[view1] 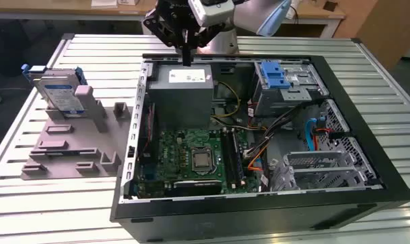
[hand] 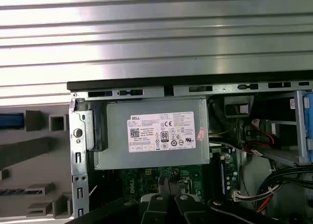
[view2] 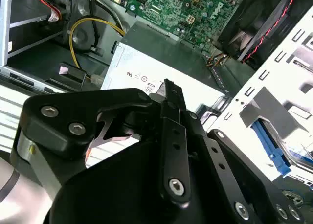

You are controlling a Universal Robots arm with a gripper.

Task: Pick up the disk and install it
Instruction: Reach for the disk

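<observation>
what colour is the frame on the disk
Bright blue, best seen in the exterior view, on the disk in the grey holder.

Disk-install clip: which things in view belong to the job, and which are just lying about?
Job: disk, standing in the grey holder at the exterior view's left; gripper, empty, above the grey box; open computer case.
Lying about: motherboard, cables, slatted table.
</observation>
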